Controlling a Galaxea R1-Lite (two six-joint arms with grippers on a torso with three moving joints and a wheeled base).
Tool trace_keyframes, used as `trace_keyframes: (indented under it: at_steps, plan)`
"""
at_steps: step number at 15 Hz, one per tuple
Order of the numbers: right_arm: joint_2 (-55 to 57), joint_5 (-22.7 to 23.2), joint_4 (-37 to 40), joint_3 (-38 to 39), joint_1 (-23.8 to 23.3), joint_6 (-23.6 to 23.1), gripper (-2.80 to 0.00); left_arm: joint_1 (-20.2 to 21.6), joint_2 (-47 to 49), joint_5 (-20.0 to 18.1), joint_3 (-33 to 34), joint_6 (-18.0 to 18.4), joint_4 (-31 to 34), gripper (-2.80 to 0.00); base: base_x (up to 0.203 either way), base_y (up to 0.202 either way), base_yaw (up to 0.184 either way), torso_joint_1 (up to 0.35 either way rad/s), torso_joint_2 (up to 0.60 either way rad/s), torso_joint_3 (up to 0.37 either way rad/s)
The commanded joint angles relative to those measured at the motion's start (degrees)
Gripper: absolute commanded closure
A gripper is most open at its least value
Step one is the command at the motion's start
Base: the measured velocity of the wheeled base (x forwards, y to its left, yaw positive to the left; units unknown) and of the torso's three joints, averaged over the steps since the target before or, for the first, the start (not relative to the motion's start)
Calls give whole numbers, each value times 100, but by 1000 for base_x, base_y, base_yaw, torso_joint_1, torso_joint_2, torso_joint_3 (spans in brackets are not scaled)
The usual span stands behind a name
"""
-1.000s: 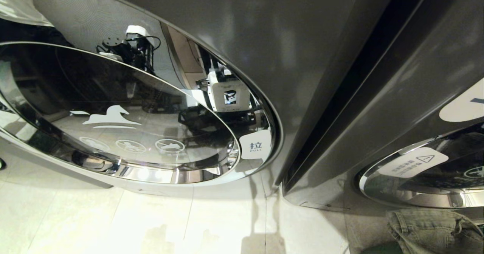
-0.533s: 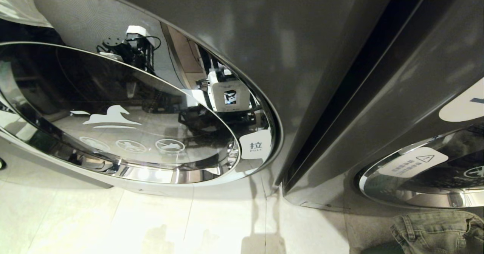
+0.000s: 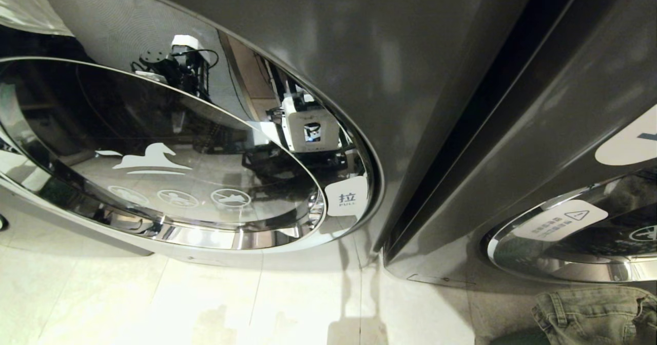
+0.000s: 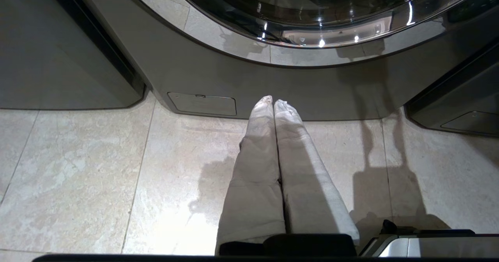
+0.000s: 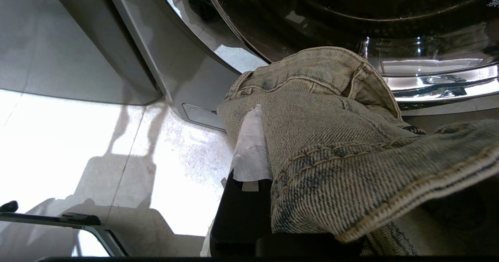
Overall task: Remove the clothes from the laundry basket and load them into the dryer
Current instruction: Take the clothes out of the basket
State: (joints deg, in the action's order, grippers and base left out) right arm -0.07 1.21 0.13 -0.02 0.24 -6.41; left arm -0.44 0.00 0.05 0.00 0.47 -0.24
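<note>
Right end effector [image 5: 253,164] clenched on denim jeans [image 5: 335,145] before the right dryer door [image 3: 580,232], left end effector [image 4: 274,103] closed above floor [image 4: 97,176]

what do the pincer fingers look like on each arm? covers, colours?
Left pincer: two long tapering fingers wrapped in off-white wrinkled covering, on a black base. Right pincer: one finger shows, with the same whitish wrap on a black body; the rest is hidden. No cables or markings visible.
</note>
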Motion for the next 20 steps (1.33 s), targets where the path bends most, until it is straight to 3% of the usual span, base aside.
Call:
trace_keyframes:
  at_steps: [1, 8, 20]
  plan:
    - [-1, 2, 13, 10, 2, -16, 0, 0, 0, -5, -1, 16, 7, 0, 0, 0, 0, 0, 0, 0]
    - [-1, -4, 13, 11, 2, -18, 0, 0, 0, -22, 0, 103, 12, 0, 0, 0, 0, -1, 1, 5]
    - [-1, -75, 4, 2, 2, 302, 0, 0, 0, -5, -9, 59, 11, 0, 0, 0, 0, 1, 2, 185]
